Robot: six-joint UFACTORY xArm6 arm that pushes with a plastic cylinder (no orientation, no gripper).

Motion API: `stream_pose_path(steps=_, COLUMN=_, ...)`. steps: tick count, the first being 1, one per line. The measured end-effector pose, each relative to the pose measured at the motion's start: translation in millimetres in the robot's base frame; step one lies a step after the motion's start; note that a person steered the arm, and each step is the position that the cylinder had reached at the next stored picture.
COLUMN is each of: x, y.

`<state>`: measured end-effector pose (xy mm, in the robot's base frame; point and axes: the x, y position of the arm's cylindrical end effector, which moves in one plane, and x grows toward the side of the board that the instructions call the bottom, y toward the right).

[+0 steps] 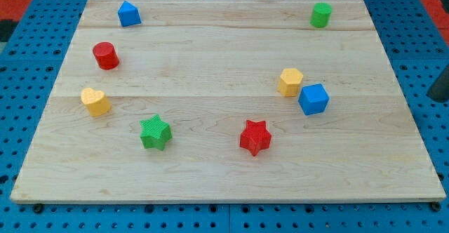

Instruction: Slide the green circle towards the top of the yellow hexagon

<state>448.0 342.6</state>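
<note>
Tip of the rod is in frame, to the view's right of the blocks and touching none of them. It's the dark shape [440, 85] at the view's right edge, off the board.

Green circle [321, 15] stands near the board's top right corner, alone, well apart from everything else. Yellow hexagon [290, 81] is right of centre, below the green circle and slightly to the view's left. Blue cube [313, 99] is just beside the hexagon on its lower right; touching or a hair apart, unclear.

Others on the wooden board [210, 57]:
- blue block [128, 13], top left
- red cylinder [106, 55], left
- yellow heart [95, 101], left, below the red cylinder
- green star [155, 132], lower left
- red star [255, 137], lower centre
</note>
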Motion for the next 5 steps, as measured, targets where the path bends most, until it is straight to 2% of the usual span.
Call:
stream_pose_path(steps=1, x=-38, y=-33)
stream_pose_path(steps=4, x=-235, y=-73)
stream_pose_path(steps=5, x=-248, y=-137)
